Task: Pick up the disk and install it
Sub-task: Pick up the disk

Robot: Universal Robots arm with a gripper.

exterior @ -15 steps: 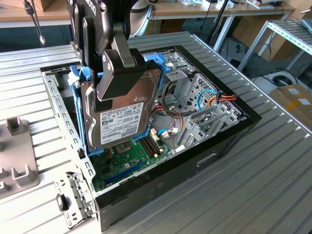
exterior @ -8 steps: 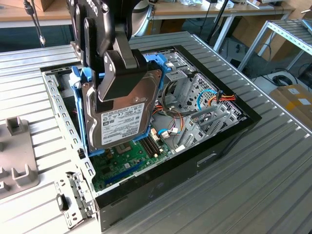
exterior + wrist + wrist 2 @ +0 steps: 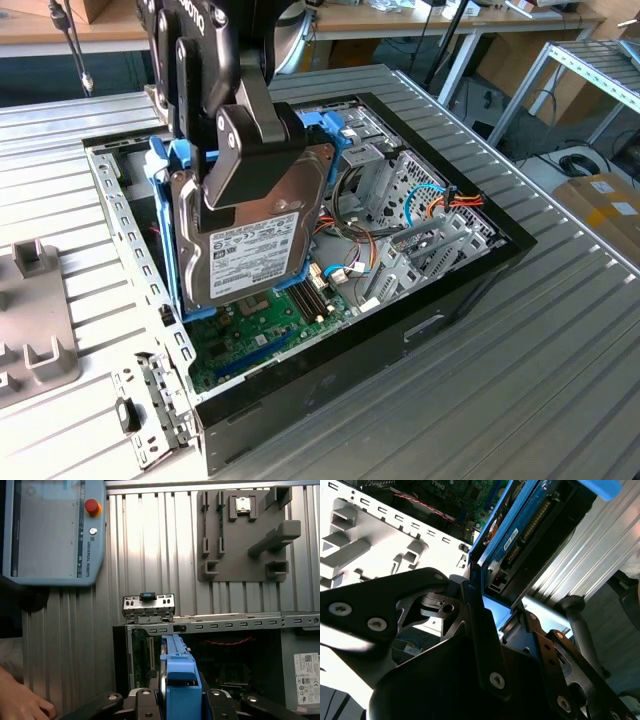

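The disk (image 3: 255, 245) hangs tilted above the open computer case (image 3: 420, 330), white label facing the exterior view and its light-blue frame along the sides. My gripper (image 3: 240, 165) is shut on the disk from above, one black finger across its labelled face and the other behind it. In the second wrist view the disk (image 3: 520, 535) sits between the fingers (image 3: 475, 615), connector edge showing. In the first wrist view its blue frame (image 3: 180, 680) points down toward the case's interior. The green motherboard (image 3: 250, 345) lies below the disk.
A metal drive cage (image 3: 385, 170) and orange and blue cables (image 3: 450, 205) fill the case's right half in the exterior view. A grey fixture plate (image 3: 245, 530), a small metal bracket (image 3: 149, 605) and a teach pendant (image 3: 50, 530) lie on the ribbed table. A person's hand (image 3: 20, 702) rests nearby.
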